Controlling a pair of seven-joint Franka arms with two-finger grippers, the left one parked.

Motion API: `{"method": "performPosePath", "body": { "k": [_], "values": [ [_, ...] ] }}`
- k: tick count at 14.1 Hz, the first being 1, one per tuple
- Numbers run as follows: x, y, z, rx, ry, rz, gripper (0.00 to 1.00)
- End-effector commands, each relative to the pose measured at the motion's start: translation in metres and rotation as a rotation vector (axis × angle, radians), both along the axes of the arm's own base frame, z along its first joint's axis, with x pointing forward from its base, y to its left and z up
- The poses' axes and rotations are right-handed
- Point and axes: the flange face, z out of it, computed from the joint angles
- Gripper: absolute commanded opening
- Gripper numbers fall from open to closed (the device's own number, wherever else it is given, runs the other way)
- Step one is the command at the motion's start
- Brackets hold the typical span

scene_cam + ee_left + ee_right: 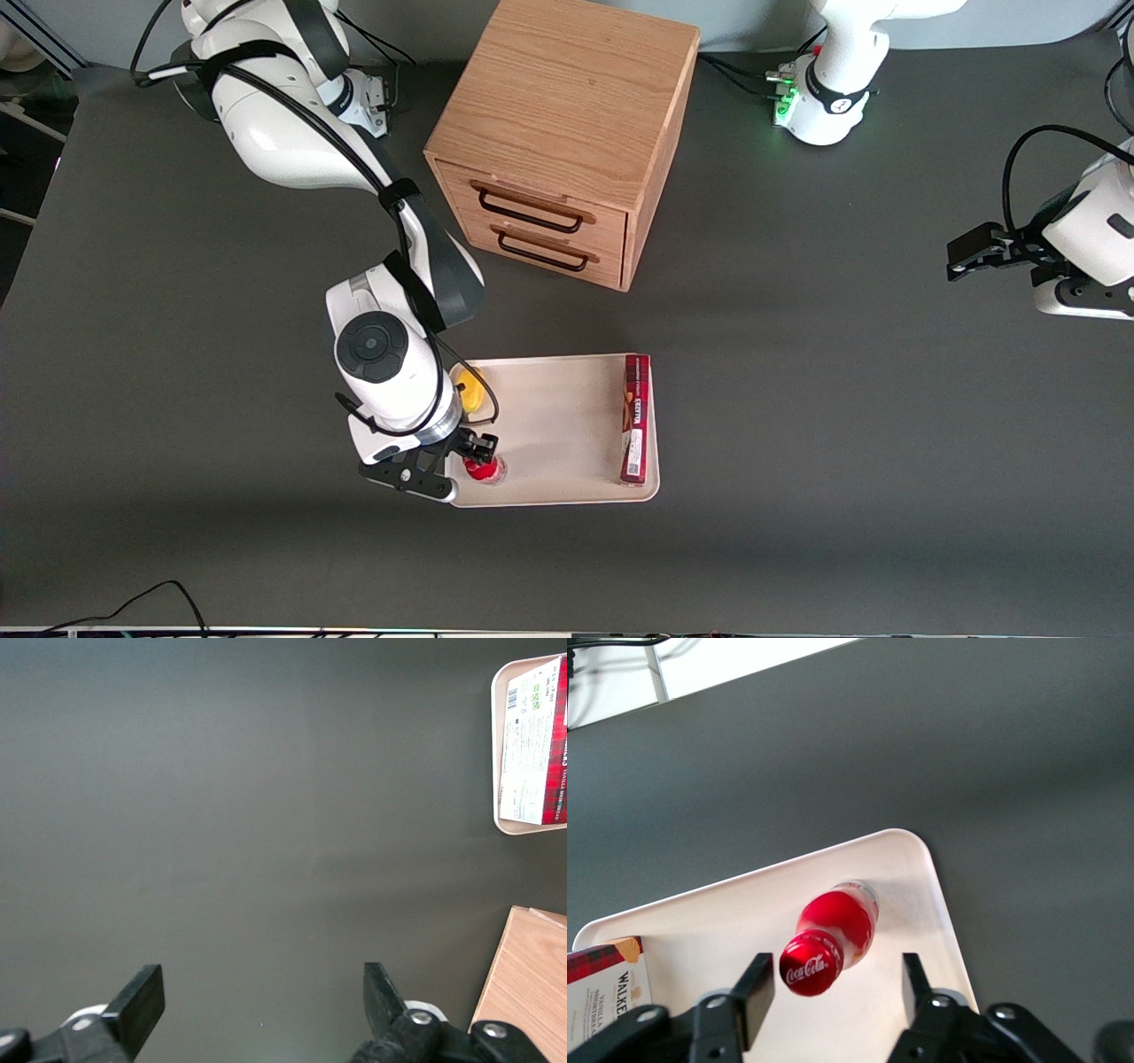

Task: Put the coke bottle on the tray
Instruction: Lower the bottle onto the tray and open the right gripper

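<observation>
The coke bottle [485, 470] is small and red with a red cap. It stands upright on the cream tray [558, 425], in the corner nearest the front camera toward the working arm's end. The right wrist view shows its cap and white script logo [812, 964] and the tray's rounded corner [917, 859]. My right gripper [467, 464] hovers just above the bottle. It is open, and in the right wrist view [834, 979] one finger stands on each side of the cap without touching it.
A long red box [635, 418] lies along the tray's edge toward the parked arm's end. A yellow object [468, 390] sits on the tray, partly under my wrist. The wooden drawer cabinet [558, 133] stands farther from the front camera than the tray.
</observation>
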Motion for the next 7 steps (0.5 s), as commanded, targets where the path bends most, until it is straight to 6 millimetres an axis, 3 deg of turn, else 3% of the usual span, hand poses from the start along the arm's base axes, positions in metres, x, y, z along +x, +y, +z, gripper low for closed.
{"method": "performPosePath", "body": {
  "k": [1, 7],
  "values": [
    [0.002, 0.005, 0.004, -0.019, -0.031, -0.013, 1.00],
    [0.000, 0.004, 0.017, -0.017, -0.033, -0.015, 1.00]
  ]
}}
